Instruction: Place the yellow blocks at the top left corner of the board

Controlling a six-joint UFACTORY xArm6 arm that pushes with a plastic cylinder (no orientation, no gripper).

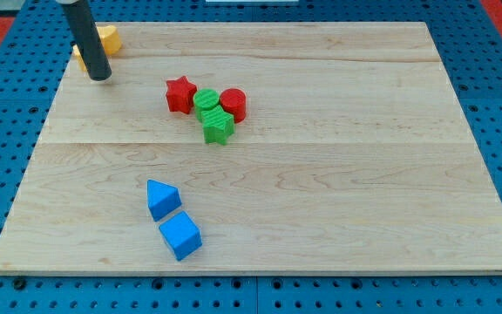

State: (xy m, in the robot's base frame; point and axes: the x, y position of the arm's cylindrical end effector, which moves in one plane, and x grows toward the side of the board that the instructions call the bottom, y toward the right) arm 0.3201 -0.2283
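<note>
Near edge of the bench point(338, 235), view's bottom left: blue cube point(180, 236), w/ a blue wedge-ish block point(163, 199) just beside it, slightly further back. Both well apart from everything else, not part of the job.

Mid-board, left of centre: tight cluster. Green star point(218, 126) nearest, green cylinder point(206, 102) just behind it, red star point(179, 95) on the view's left, red cylinder point(234, 104) on the view's right. They look touching or nearly so; can't tell every contact.

Far, view's top left: yellow stuff point(107, 39) sits right at the corner, partly hidden behind the rod. Shape unclear, & can't tell if it's one yellow block or two pressed together. My tip point(99, 77) rests on the board just in front of it, toward the view's bottom; whether it touches the yellow I can't say.

No pincer on this rig, just the rod, so nothing to read as spread or pinching.

Progress, as a judgement: yellow is already in the top left corner, no yellow anywhere else on the board, so task looks basically done. Left, if anything: a small nudge to seat it, then pull the tip clear w/o dragging it back
</note>
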